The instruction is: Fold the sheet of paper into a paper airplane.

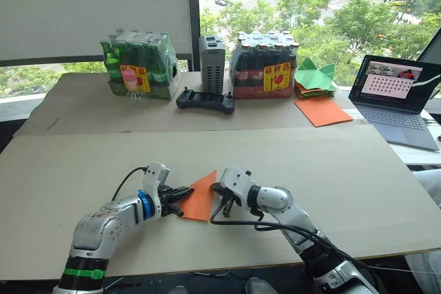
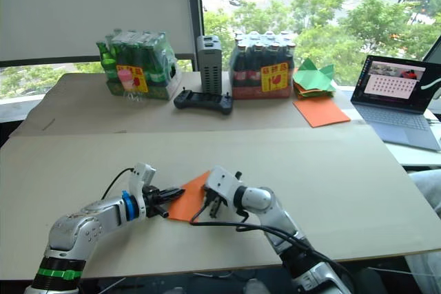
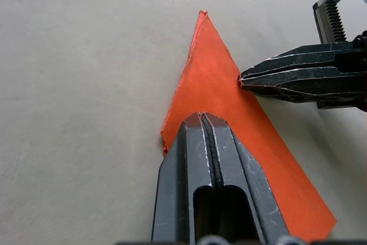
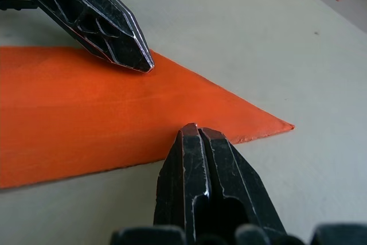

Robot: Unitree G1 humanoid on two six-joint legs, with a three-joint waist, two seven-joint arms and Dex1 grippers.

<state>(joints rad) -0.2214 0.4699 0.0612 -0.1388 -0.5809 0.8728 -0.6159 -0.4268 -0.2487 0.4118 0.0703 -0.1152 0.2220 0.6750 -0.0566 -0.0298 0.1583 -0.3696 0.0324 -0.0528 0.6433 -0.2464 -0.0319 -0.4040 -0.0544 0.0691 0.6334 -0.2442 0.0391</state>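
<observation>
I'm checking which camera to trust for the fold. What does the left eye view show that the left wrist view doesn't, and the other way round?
Left eye view alone: the far end of the table with two bottle packs, a black controller, green paper shapes, a flat orange sheet and a laptop.

Left wrist view alone: a close look at the closed fingers of the left gripper resting on the folded sheet of paper, and at the right gripper with its tip at the paper's opposite edge.

Both: the orange wedge lying flat between the two grippers.
</observation>
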